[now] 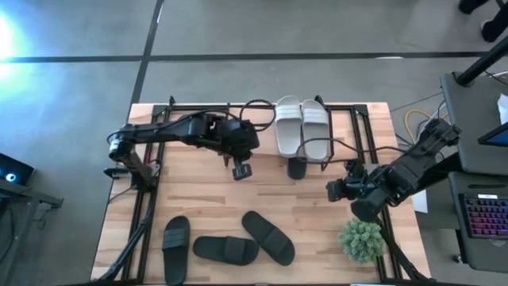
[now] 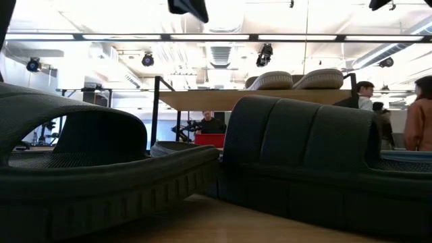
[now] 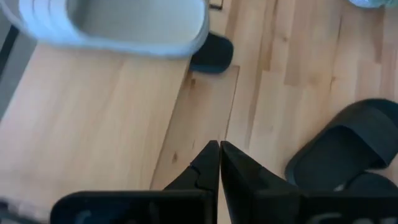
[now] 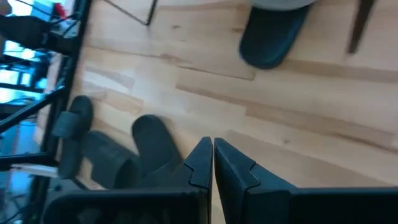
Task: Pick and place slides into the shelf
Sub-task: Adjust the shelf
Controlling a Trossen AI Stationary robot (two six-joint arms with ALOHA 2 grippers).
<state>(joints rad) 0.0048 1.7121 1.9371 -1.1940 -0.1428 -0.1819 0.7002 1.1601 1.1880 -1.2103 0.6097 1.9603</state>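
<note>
Two light slides lie side by side, soles down, on the shelf's wood top at the table's far side. One end of a dark slide sticks out from under that top. Three more dark slides lie flat on the table near its front edge. My left gripper hangs shut over the table just in front of the shelf, with nothing in it. My right gripper is shut too, in the air right of the middle, pointing toward the table's left.
A small green plant stands at the near right corner. Cables loop over the shelf's right part. Bare wood lies between the shelf and the front slides. In the low view, people stand in the room behind.
</note>
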